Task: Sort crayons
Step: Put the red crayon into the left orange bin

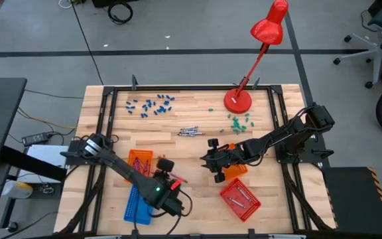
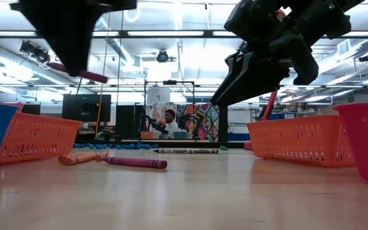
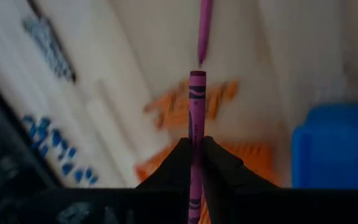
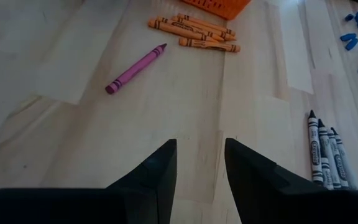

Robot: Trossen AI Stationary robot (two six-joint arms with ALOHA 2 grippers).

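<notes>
The left gripper [image 3: 194, 155] is clamped narrowly on a magenta crayon [image 3: 196, 112], which sticks straight out between its dark fingers, raised above the table [image 1: 197, 149] near the blue basket [image 1: 138, 202]. A second magenta crayon [image 4: 135, 68] lies flat on the wood just beside a small heap of orange crayons [image 4: 194, 32], which sits against the orange basket [image 4: 219, 5]. The right gripper [image 4: 199, 165] hangs above bare wood with its fingers apart and nothing between them; the grey crayons [image 4: 325, 149] lie side by side close to it, on the side toward the blue pieces. The red basket [image 1: 239, 198] stands near the right arm.
</notes>
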